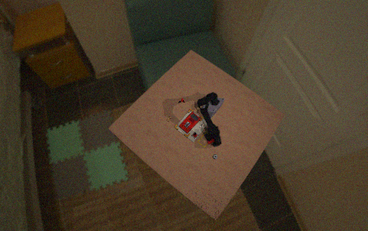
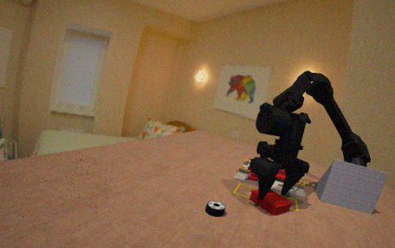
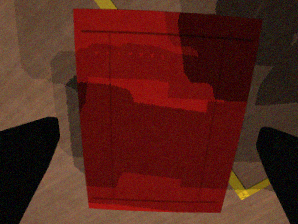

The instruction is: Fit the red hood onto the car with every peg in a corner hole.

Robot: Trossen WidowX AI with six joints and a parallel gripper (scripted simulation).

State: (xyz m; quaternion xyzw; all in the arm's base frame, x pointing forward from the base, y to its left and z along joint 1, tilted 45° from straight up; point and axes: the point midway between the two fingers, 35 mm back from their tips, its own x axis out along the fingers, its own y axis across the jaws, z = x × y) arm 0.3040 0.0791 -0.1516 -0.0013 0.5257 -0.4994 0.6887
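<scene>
Tool open, empty | straddling red hood | hood on table

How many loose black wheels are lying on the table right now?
1. A single black wheel lies on the table, apart from the red hood under the open gripper. Others may be hidden behind the arm.

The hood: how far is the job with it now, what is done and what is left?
Done: the hand is open and lined up over the red hood, one finger on each side in the wrist view. In hand: the approach for the grasp; nothing is gripped yet and the hood lies on the table. Left: closing on it, lifting, fitting it onto the car and pulling away.
</scene>
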